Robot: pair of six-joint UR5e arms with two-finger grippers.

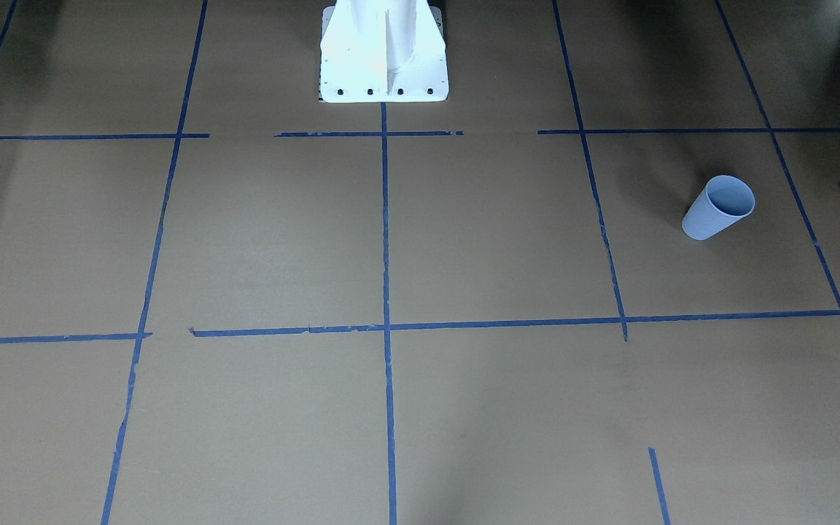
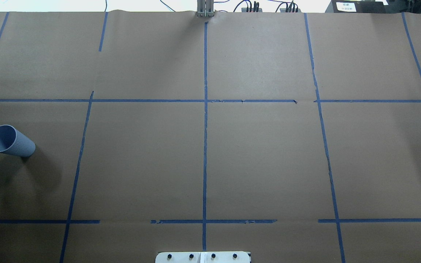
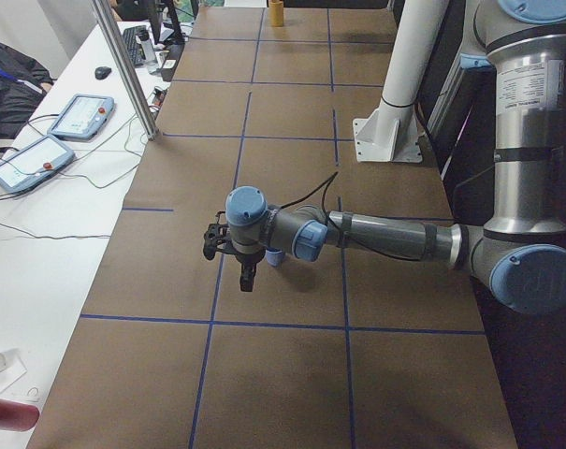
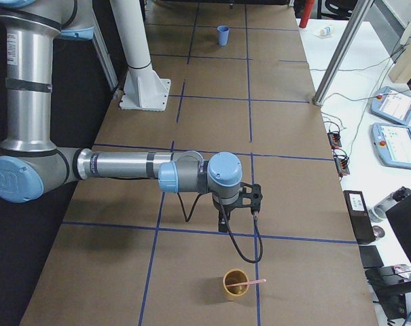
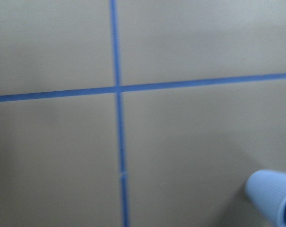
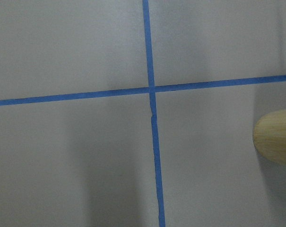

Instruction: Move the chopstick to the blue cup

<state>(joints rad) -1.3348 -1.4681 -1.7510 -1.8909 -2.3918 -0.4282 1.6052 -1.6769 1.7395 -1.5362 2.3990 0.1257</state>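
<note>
Black is the colour of the right gripper (image 4: 221,222), which is pointed down well above the brown paper table (image 4: 191,272). Whether it is spread wide or pinched together cannot be made out from this side.

Just nearer than it, a tan cup (image 4: 235,284) is stood upright. The pink chopstick (image 4: 257,280) is leaned inside it, with its tip poking out over the right side of the rim.

The blue cup (image 2: 10,141) is stood far away at the other end of the table. It is just beside the left gripper (image 3: 248,279), whose grip cannot be made out either.

The stick probably has to be picked up first. It is best pinched near the poking end and lifted straight up, so the tan cup is not tipped over. It should then be carried slowly, because such a thin stick could slip.
</note>
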